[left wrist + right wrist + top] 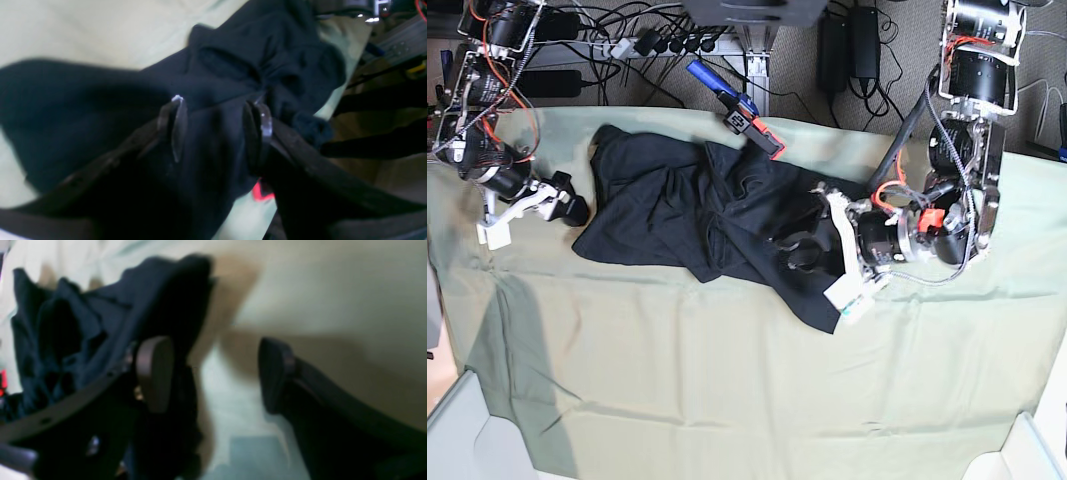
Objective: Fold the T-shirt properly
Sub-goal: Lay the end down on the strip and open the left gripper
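Observation:
The black T-shirt [677, 210] lies crumpled in a long heap across the back half of the pale green cloth [727, 400]. At its right end, my left gripper [809, 252] is part open over a thick fold of it. In the left wrist view that black cloth [250, 56] fills the gap between the left gripper's [218, 130] pads. My right gripper [572, 198] stands open just off the shirt's left edge. In the right wrist view only green cloth shows inside the right gripper [213, 373], and the shirt [83, 323] is bunched beside its left finger [155, 373].
A blue-handled tool with red parts [737, 110] lies at the back edge of the cloth. A power strip and cables [637, 45] run behind the table. White bins [457, 430] sit at the front corners. The table edge [337, 106] drops off well away from the fold at my left gripper.

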